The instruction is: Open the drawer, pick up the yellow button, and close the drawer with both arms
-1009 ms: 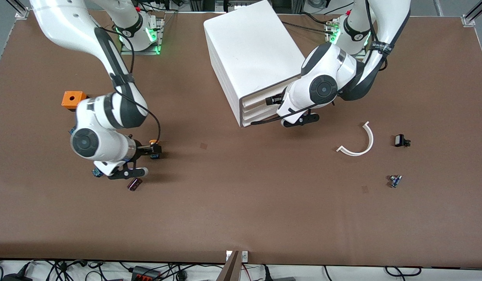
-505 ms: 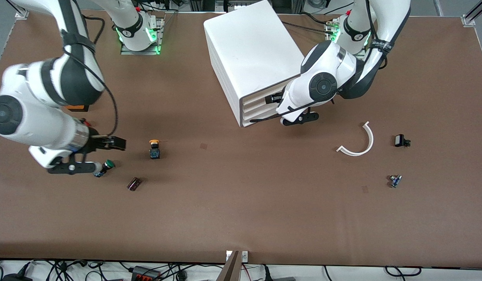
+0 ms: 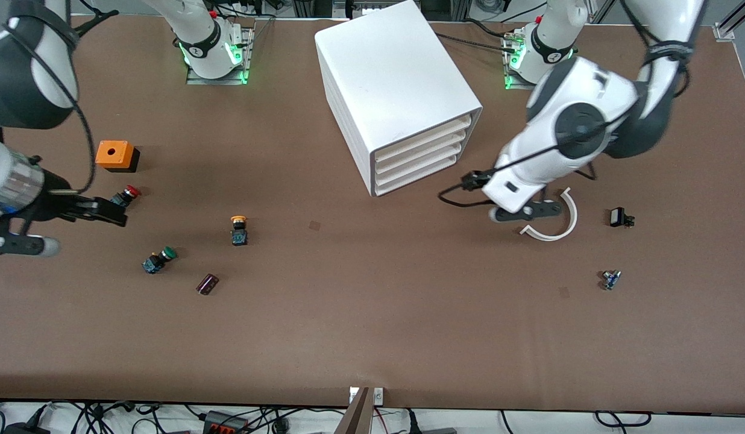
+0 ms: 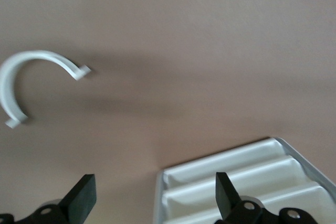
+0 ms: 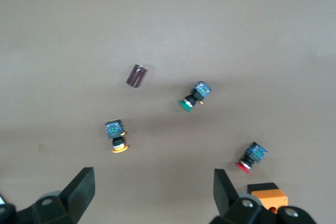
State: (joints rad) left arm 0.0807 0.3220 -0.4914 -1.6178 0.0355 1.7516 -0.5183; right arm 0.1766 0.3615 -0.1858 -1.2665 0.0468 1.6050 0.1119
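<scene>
Brown tabletop carries everything in the front view. The white cabinet (image 3: 396, 90) stands near the table's edge where the arm bases are, about midway along it, and its top drawer (image 3: 422, 137) looks pushed in flush with the three beneath. The orange-capped button (image 3: 238, 230) sits out on the table toward the right arm's end, its long axis running toward and away from the camera, cap pointing away. The right gripper (image 3: 77, 226) hangs at that end of the table, jaws spread wide and empty; it is the nearer of the two to the button, with the red-capped button (image 3: 125, 195) and green-capped button (image 3: 158, 259) lying between or beside. An orange box (image 3: 115, 155) and a dark cylinder (image 3: 207, 284) also lie there. The left gripper (image 3: 505, 196) hangs just beside a white curved clip (image 3: 556, 220), jaws wide, holding nothing.

Seen from the left wrist, the clip (image 4: 31, 80) lies well apart from the drawer fronts, nothing between the fingers (image 4: 81, 198).

Seen from the right wrist, the orange-capped button (image 5: 116, 136) lies ahead of the open jaws with clear table around it. Judging by this, little of the task seems left.
</scene>
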